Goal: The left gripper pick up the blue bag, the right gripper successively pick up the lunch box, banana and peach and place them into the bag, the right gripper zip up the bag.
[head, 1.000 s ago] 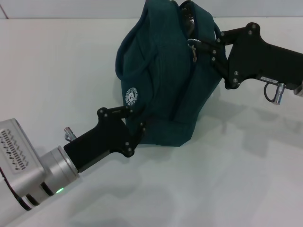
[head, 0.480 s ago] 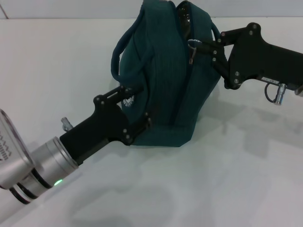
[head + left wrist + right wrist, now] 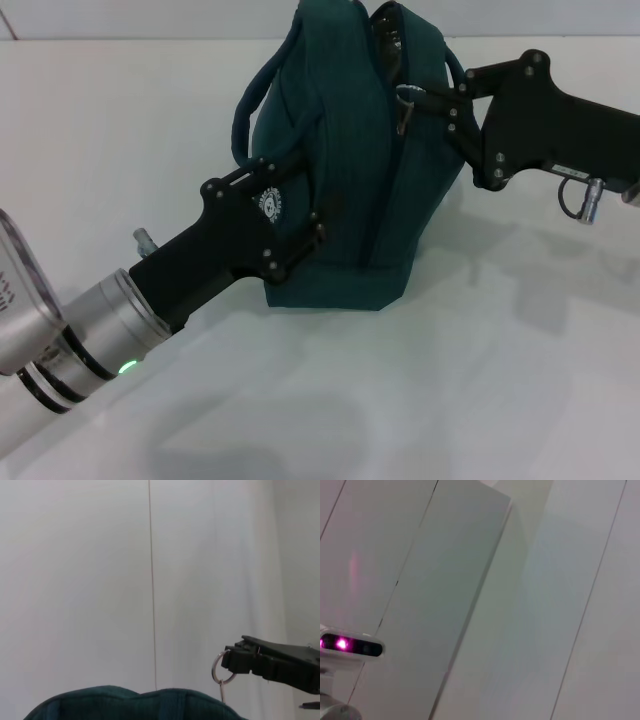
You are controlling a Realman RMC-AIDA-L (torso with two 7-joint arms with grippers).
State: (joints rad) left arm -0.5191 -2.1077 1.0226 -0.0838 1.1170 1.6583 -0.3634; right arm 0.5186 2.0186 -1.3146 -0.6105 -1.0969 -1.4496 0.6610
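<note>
The blue bag (image 3: 350, 170) stands upright on the white table, its top (image 3: 140, 705) also in the left wrist view. My left gripper (image 3: 300, 205) reaches in from the lower left and stands open, its fingers straddling the bag's near side around the white logo (image 3: 268, 203). My right gripper (image 3: 425, 100) comes in from the right and is shut on the zipper's metal ring pull (image 3: 405, 95) near the bag's top. The left wrist view shows the right gripper (image 3: 227, 661) pinching that ring (image 3: 220, 669). The lunch box, banana and peach are out of view.
White table (image 3: 480, 380) spreads around the bag. One rope handle (image 3: 245, 115) bulges out on the bag's left. The right wrist view shows only pale wall panels and a small device with a pink light (image 3: 342, 643).
My left gripper rose from the bag's bottom corner and slid inward onto its side at the logo. The bag shifted slightly left and its handle bulged out. The right gripper stayed put.
</note>
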